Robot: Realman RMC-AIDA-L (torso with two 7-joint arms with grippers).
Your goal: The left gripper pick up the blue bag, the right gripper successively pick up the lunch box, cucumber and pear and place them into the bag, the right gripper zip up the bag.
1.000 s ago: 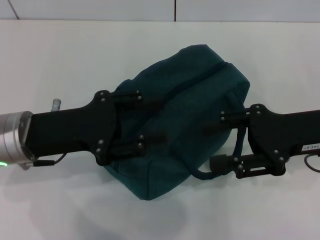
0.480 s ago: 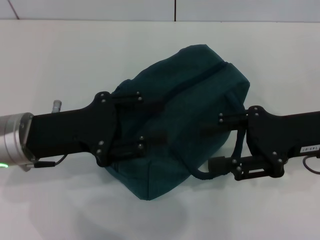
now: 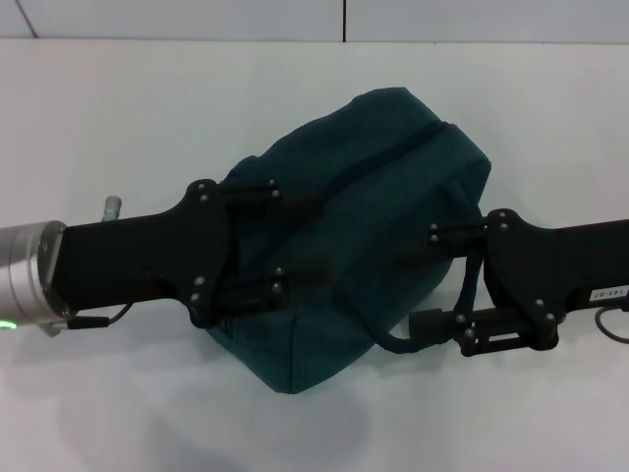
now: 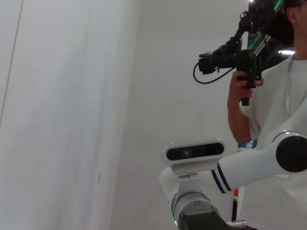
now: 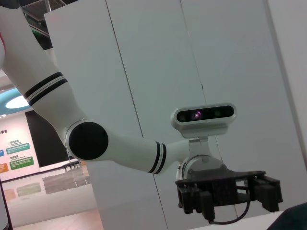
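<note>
While the blue bag (image 3: 359, 236) rests on the tabletop (image 3: 118, 118), head view: left gripper (image 3: 285, 236) and right gripper (image 3: 418, 285) flank it, finger state indeterminable. Soft fabric; best taken by its strap. Wrist views show neither bag grip.

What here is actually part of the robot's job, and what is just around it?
Part of the job:
blue bag, on the table between both arms
left gripper, at the bag's left side
right gripper, at the bag's right side

Just around:
white table
person holding a jointed black control arm, in the left wrist view
</note>
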